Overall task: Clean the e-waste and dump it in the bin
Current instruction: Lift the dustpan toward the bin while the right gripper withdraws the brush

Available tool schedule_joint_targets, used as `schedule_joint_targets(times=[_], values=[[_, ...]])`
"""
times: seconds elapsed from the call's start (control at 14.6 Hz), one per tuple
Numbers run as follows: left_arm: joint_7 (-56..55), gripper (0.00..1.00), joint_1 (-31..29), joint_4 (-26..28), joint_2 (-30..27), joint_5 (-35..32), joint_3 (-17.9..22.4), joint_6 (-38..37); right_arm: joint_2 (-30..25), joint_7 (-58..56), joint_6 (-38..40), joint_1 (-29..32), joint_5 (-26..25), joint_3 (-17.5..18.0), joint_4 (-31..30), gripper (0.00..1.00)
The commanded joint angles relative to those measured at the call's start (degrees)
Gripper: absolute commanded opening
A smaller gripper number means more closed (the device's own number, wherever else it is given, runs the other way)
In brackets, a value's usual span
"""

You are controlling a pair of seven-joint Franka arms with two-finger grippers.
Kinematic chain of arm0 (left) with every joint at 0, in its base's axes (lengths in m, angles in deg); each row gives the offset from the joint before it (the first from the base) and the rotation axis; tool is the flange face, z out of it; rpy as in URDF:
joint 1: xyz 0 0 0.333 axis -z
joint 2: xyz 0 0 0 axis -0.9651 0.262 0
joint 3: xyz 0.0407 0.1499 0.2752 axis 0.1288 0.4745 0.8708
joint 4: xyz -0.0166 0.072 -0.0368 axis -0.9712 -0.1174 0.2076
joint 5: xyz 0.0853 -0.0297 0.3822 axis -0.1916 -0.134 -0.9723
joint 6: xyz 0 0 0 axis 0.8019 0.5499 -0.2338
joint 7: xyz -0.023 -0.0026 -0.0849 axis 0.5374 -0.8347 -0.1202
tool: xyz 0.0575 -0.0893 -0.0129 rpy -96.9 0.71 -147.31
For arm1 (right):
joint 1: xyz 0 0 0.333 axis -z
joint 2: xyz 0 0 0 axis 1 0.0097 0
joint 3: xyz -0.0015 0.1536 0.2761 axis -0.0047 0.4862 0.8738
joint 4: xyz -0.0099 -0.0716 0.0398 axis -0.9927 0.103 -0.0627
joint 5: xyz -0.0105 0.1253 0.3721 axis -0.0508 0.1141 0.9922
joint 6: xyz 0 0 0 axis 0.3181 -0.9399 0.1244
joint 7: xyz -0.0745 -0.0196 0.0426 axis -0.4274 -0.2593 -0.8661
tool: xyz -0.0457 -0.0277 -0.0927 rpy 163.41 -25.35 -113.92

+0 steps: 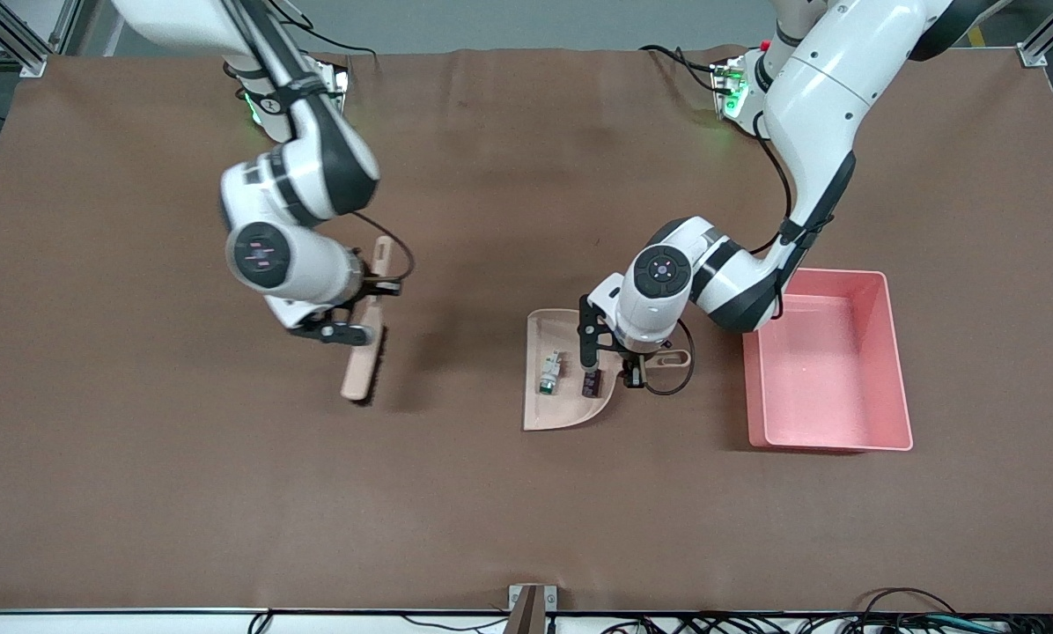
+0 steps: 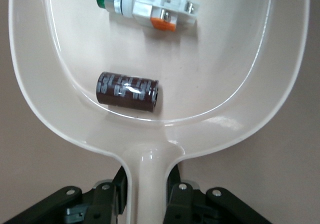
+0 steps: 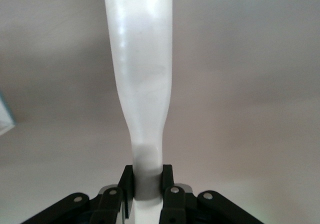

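A beige dustpan (image 1: pixel 570 409) lies mid-table beside the pink bin (image 1: pixel 898 352). Both pieces of e-waste rest inside it: the white part with orange top and green end (image 1: pixel 549 372) and the dark brown-black block (image 1: pixel 592 384). My left gripper (image 1: pixel 634 370) is shut on the dustpan's handle. In the left wrist view the jaws (image 2: pixel 149 194) clamp the handle, with the pan (image 2: pixel 210 74), the dark block (image 2: pixel 128 91) and the white part (image 2: pixel 150 6) ahead of them. My right gripper (image 1: pixel 368 306) is shut on a beige brush (image 1: pixel 361 365) over the right arm's end of the table, seen as (image 3: pixel 146 184) on the brush handle (image 3: pixel 142 84).
The bin has nothing in it and stands toward the left arm's end of the table. A brown cloth (image 1: pixel 227 511) covers the whole table. A cable loops off the left wrist (image 1: pixel 681 374) next to the dustpan handle.
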Motion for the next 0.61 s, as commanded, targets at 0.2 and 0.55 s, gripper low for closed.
schedule_joint_targets(times=[0.2,0.55], values=[[-1.0,0.00,0.2,-1.2,1.7,3.9,-1.0,6.7,-7.2,-4.5,-6.6,8.1,-4.3,1.1,-13.3,0.00],[-0.6,0.00,-0.3,-2.1,0.8,6.3,-2.5,6.7,-11.4,-15.0,-8.2,17.5,-5.9,1.1,-20.4,0.00]])
